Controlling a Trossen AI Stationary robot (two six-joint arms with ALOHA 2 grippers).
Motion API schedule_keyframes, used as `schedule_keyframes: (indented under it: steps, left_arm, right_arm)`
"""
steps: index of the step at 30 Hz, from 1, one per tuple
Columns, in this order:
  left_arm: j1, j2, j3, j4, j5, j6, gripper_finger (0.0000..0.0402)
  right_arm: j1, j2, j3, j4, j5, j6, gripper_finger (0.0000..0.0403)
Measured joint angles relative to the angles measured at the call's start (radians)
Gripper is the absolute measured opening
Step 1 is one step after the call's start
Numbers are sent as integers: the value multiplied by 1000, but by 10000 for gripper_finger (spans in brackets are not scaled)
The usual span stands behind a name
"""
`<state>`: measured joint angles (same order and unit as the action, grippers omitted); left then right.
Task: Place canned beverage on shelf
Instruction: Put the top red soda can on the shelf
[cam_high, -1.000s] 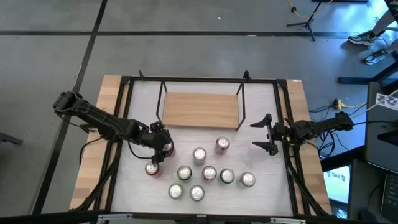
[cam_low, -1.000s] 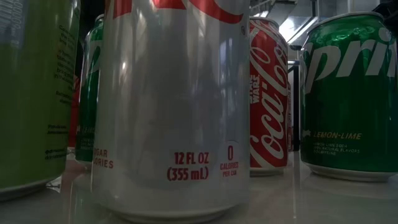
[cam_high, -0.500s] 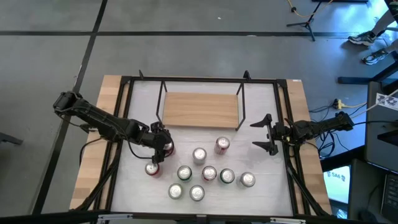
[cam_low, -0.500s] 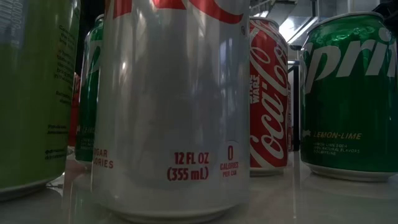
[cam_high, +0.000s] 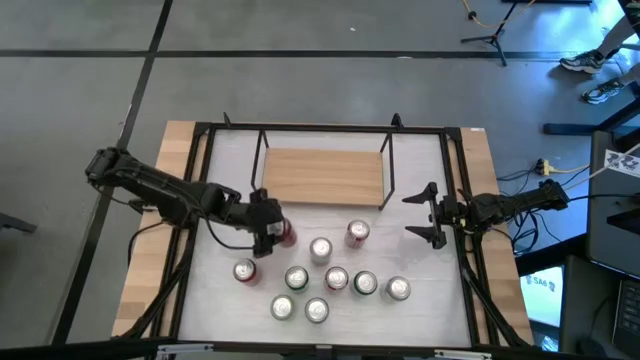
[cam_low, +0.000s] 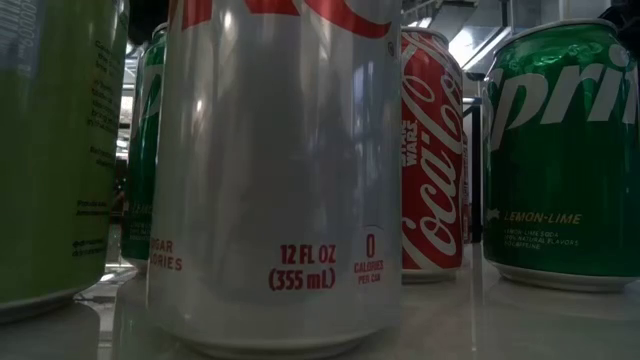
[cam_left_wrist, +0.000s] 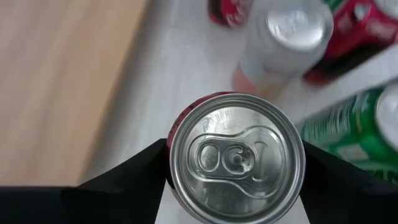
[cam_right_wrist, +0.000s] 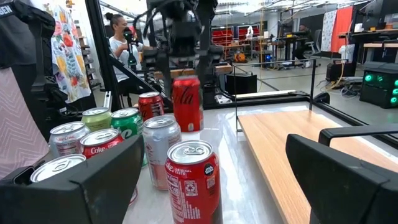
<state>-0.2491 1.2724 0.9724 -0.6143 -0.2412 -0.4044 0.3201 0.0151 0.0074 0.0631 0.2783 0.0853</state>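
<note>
Near edge: a cluster of upright cans (cam_high: 325, 285) on the smooth white table (cam_high: 420, 190), silver lids up. A silver can (cam_low: 275, 170) stands closest in the low view, a green can (cam_low: 565, 150) to its right, a red can (cam_low: 432, 150) between and behind them.

Left gripper (cam_high: 268, 232) is left of the cluster's far side, fingers (cam_left_wrist: 118, 183) clamped on either side of a red can (cam_high: 284, 234). The can is upright, long axis vertical, round aluminium lid with pull tab facing up (cam_left_wrist: 236, 155). From the right wrist view it hangs clear of the tabletop (cam_right_wrist: 187, 102).

Right gripper (cam_high: 432, 217) waits near the table's right side, fingers spread wide.

Far: the shelf (cam_high: 323, 175), a flat rectangular light-wood board in thin black wire, long axis left to right, lies just beyond the held can.
</note>
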Motion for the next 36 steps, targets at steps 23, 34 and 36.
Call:
schedule_keyframes:
  steps: [23, 34, 36]
  left_arm:
    - [551, -1, 246, -34, 156, 483, 278]
    - [787, 132, 247, -28, 277, 645, 278]
    - [807, 178, 247, -27, 285, 674, 278]
  right_arm:
    - [0, 0, 0, 2, 1, 0, 388]
    - [0, 0, 0, 2, 1, 0, 388]
    - [0, 0, 0, 2, 1, 0, 388]
